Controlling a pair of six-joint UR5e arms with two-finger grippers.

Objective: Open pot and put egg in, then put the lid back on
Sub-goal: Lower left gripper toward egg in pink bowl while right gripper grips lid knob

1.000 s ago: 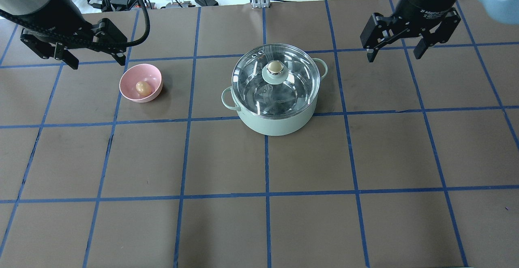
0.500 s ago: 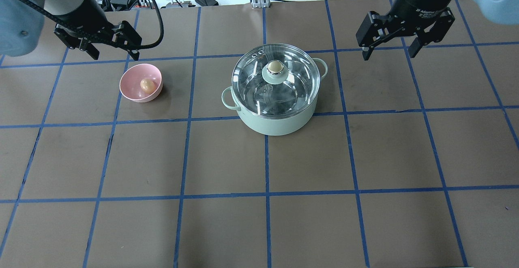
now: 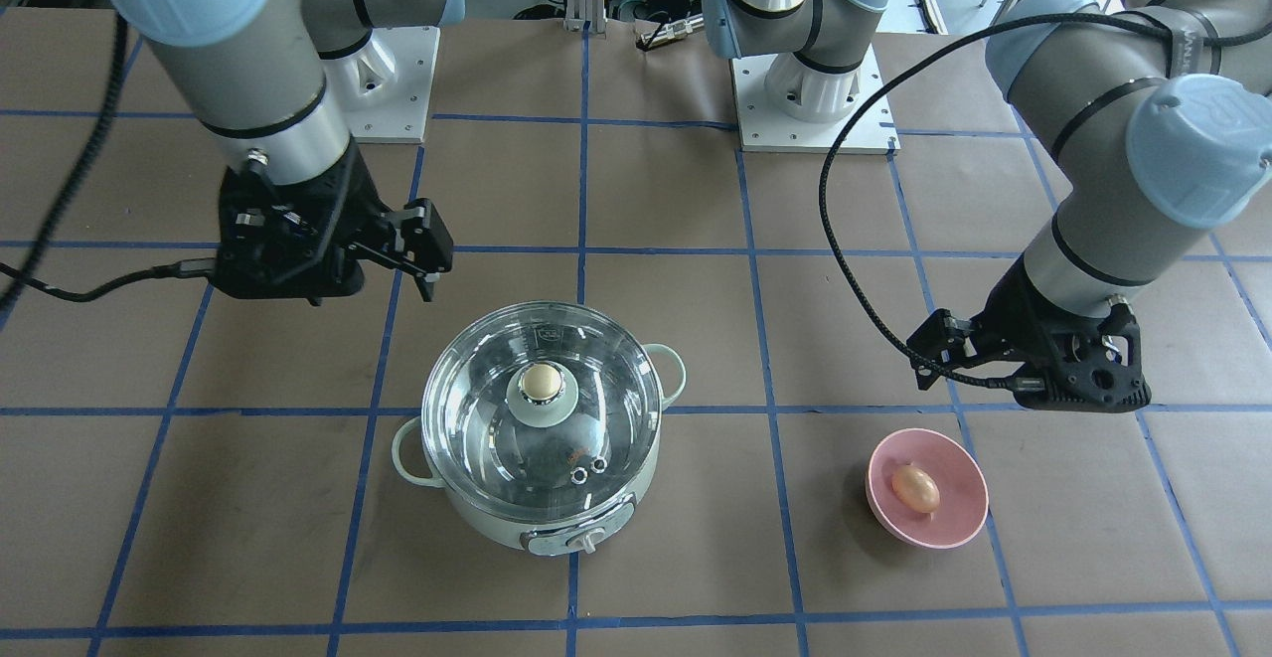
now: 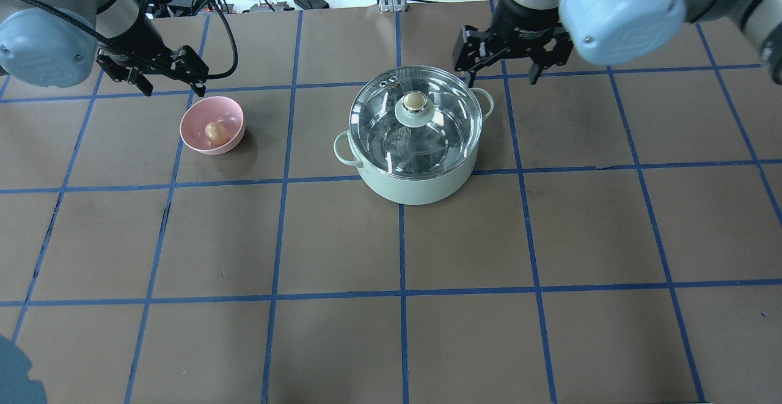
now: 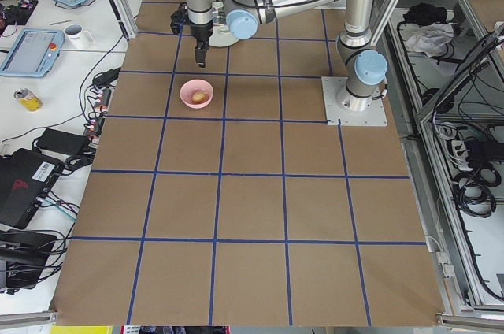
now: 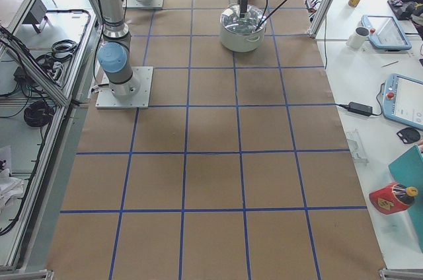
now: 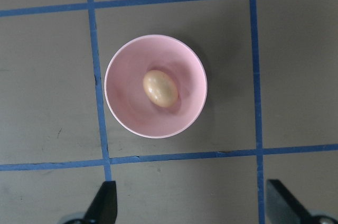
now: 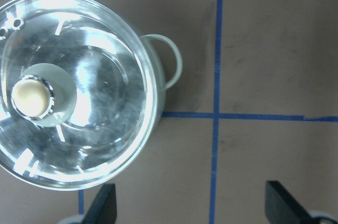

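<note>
**Lid-off step pending: both claws on approach**

Item 1: round mint-green electric pot [image 4: 421, 185], mid-table, closed by its clear domed glass lid [image 4: 443, 126].
Item 2: small tan-brown egg [image 4: 214, 132], lying in a pink bowl [image 4: 231, 110] well apart from the pot, on my left side.
Item 3: right gripper [image 4: 501, 73], fingers spread, empty, high up to the right of the pot and off the knob.
Item 4: left gripper [image 4: 173, 86], spread, empty, just behind the bowl.

I judged step one not yet done. Next I needed the right claw centred over the knob, lowered and closed.

Mint pot [image 4: 421, 181], glass lid [image 4: 415, 124] on, tan egg [image 4: 214, 132] well apart
</note>
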